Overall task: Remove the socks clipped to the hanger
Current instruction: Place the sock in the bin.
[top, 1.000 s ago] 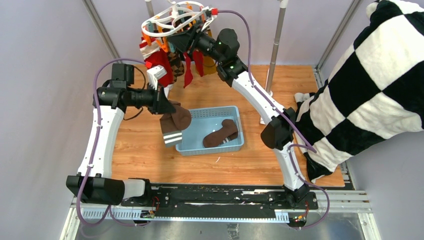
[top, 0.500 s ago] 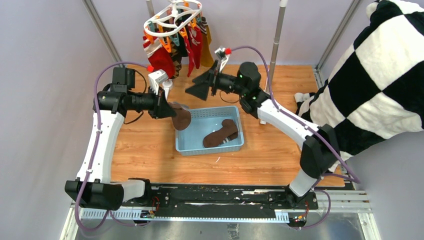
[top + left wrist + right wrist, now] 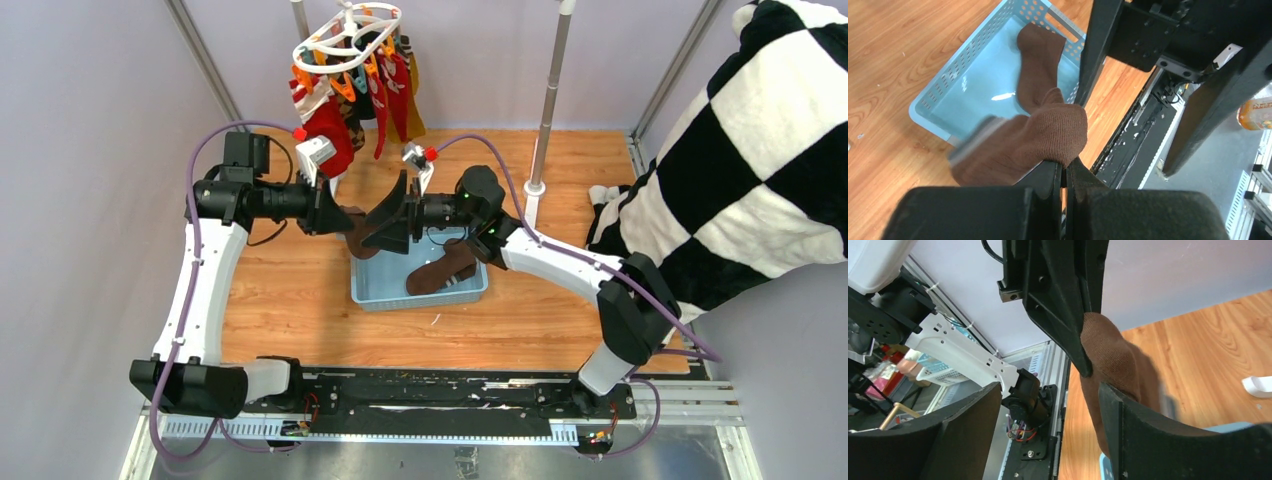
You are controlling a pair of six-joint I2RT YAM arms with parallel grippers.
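Note:
The white ring hanger [image 3: 345, 35] hangs at the back with red, dark and mustard socks [image 3: 385, 95] clipped to its orange and teal pegs. My left gripper [image 3: 340, 215] is shut on the middle of a brown sock [image 3: 362, 232], which dangles over the left edge of the basket. In the left wrist view the gripper [image 3: 1064, 167] pinches this sock [image 3: 1048, 135]. My right gripper [image 3: 388, 215] is open, its jaws wide on either side of the hanging sock. The right wrist view shows the right gripper [image 3: 1048, 410] open, with the sock [image 3: 1113, 360] beside its right finger.
A light blue perforated basket [image 3: 470, 290] sits mid-table with another brown striped-cuff sock [image 3: 445, 268] inside; both also show in the left wrist view, basket [image 3: 943, 85] and sock [image 3: 1040, 60]. A checkered blanket [image 3: 740, 160] lies at the right. Grey stand poles [image 3: 548, 90] rise at the back.
My right arm has dropped from the hanger to the basket and now faces the left gripper's sock, jaws open. The left gripper has stayed shut on the sock, which has swung.

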